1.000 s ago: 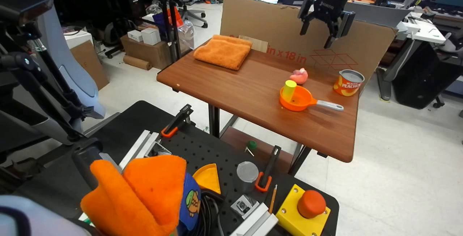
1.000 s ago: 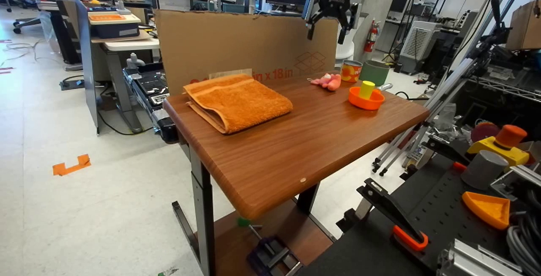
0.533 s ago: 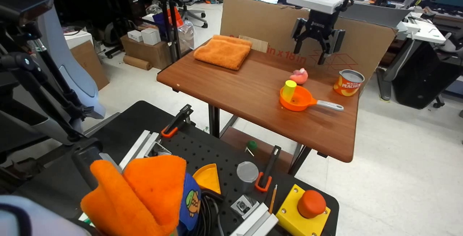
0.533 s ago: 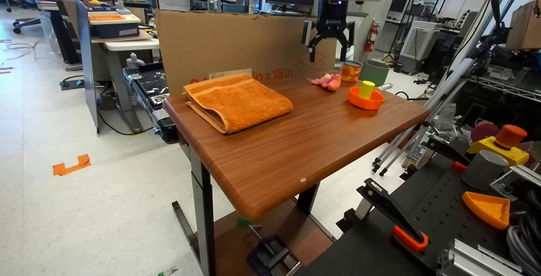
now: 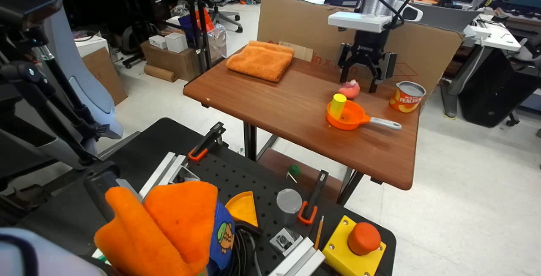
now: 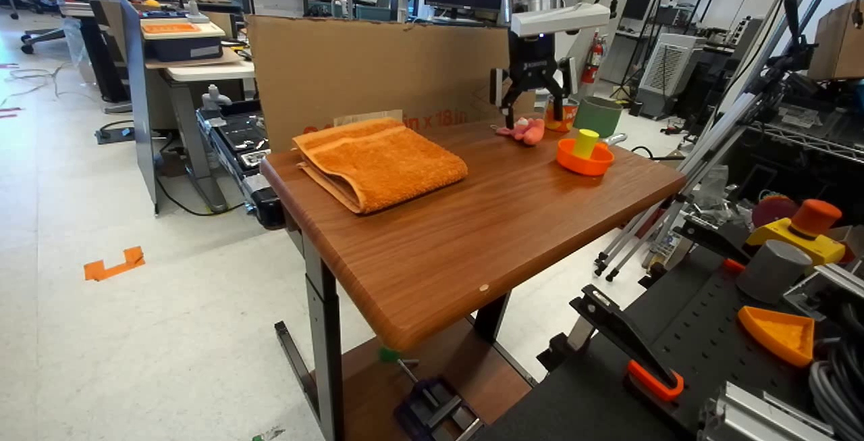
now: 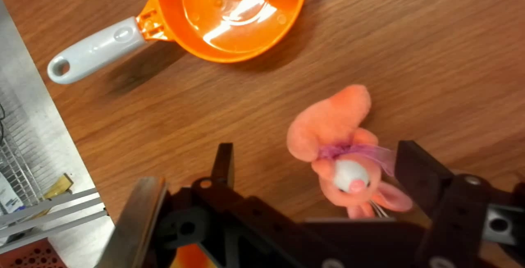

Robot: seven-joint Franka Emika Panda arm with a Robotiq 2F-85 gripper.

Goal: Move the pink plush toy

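The pink plush toy is a small salmon-pink rabbit with a white muzzle and a purple ribbon. It lies on the table in both exterior views (image 5: 349,91) (image 6: 530,133). In the wrist view the toy (image 7: 328,126) shows between the fingertips, nearer the right one, with its ears partly hidden by the gripper's body. My gripper (image 5: 358,84) points down just above and behind the toy, open and empty. It also shows in an exterior view (image 6: 534,117) and the wrist view (image 7: 315,147). The toy's ribbon end appears close to the right finger (image 7: 418,169); I cannot tell whether they touch.
An orange pan (image 5: 351,121) with a grey handle holds a yellow-green cup (image 5: 337,105), close in front of the toy. A peach can (image 5: 407,97) stands to the gripper's left. A folded orange cloth (image 6: 388,164) lies at the far end. A cardboard sheet (image 6: 378,69) stands behind.
My gripper has come down from high above the table to just over the toy, shifting slightly left in an exterior view. It stays open. The toy and the other things have not moved.
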